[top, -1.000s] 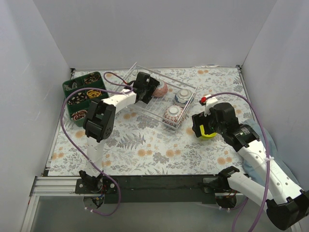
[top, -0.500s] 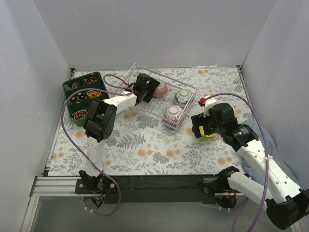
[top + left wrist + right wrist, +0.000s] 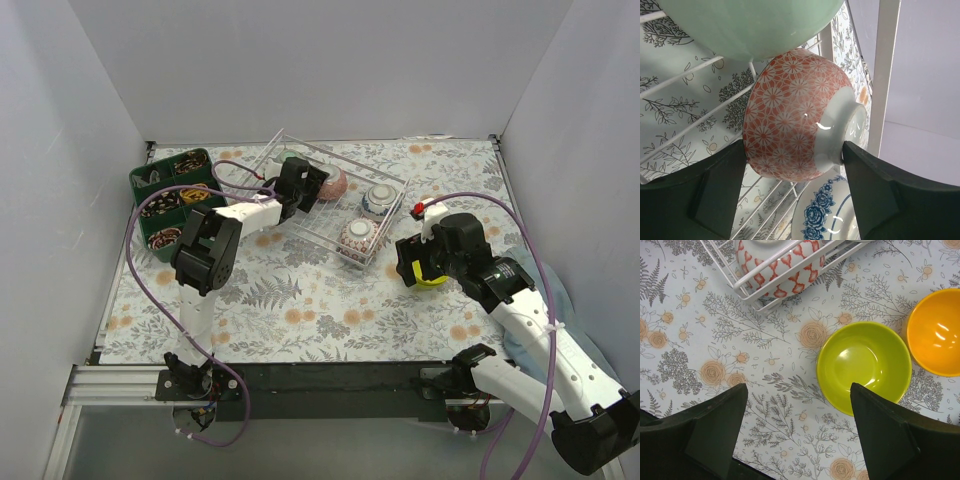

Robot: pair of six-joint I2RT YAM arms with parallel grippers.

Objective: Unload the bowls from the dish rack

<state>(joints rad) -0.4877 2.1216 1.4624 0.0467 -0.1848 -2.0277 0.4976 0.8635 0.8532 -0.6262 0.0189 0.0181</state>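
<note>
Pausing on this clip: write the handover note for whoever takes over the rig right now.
Left gripper: inside the dish rack, one finger on each side of the pink-patterned bowl; a firm grip is not confirmed.
Right gripper: open and empty, above the lime-yellow bowl.
Done: lime-yellow bowl and orange bowl sit on the table.
Left in the rack: pink-patterned bowl, pale green bowl, blue-and-white bowl, red-and-white bowl.

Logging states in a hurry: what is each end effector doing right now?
Left end effector: closed on the pink patterned bowl.
Right end effector: open, holding nothing.
</note>
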